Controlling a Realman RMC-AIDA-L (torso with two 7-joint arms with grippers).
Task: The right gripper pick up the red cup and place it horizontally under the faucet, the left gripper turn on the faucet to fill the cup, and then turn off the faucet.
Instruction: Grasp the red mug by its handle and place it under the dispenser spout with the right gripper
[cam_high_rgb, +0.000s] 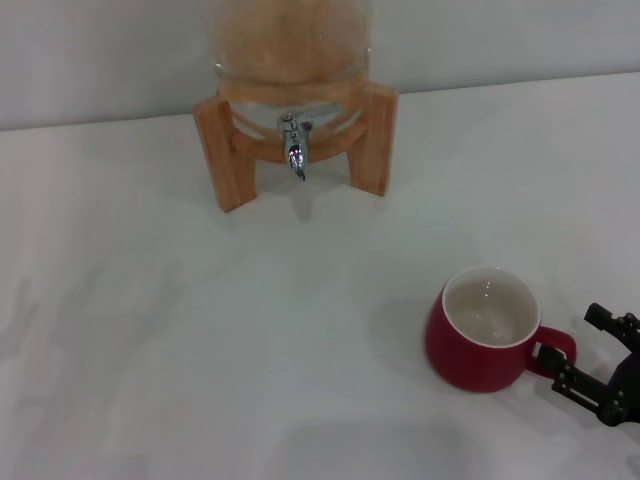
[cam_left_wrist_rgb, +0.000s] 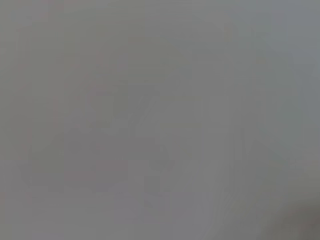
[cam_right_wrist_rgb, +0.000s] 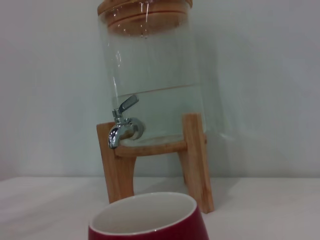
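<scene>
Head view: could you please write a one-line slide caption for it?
Open right gripper beside the upright red cup's handle, faucet on the wooden-stand dispenser behind.

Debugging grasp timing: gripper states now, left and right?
Left gripper: not in view; its wrist view shows only blank grey.
Right gripper: open, at the red cup's handle, holding nothing yet.

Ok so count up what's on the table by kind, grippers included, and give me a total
Red cup: 1
Glass dispenser on its wooden stand: 1
Faucet: 1
Right gripper, beside the cup's handle: 1
Left gripper: 0 in view
Total: 4
</scene>
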